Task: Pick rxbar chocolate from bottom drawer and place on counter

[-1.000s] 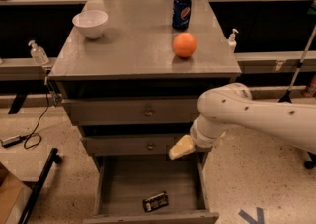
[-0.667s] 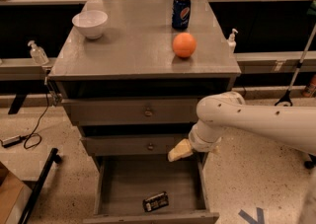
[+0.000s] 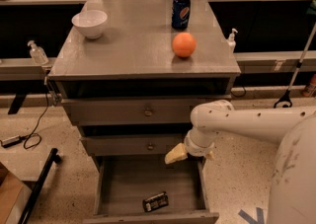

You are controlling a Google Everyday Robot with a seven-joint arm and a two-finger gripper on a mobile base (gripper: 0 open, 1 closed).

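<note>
The rxbar chocolate point(image 3: 155, 202), a black-wrapped bar, lies flat near the front of the open bottom drawer point(image 3: 113, 188), right of its middle. My gripper point(image 3: 192, 156) hangs at the end of the white arm over the drawer's back right corner, level with the middle drawer's front. It is above and to the right of the bar, apart from it, open and empty. One pale fingertip point(image 3: 175, 154) shows on the left and a bit of the other on the right. The counter point(image 3: 133, 45) is the grey cabinet top.
On the counter stand a white bowl point(image 3: 89, 23) at back left, a Pepsi can point(image 3: 180, 11) at the back and an orange point(image 3: 183, 44) on the right. The two upper drawers are closed. A black pole point(image 3: 39, 183) and a cable lie on the floor at left.
The arm has come down and a little to the left, bringing the gripper lower over the open drawer. The bar and the things on the counter have not moved.
</note>
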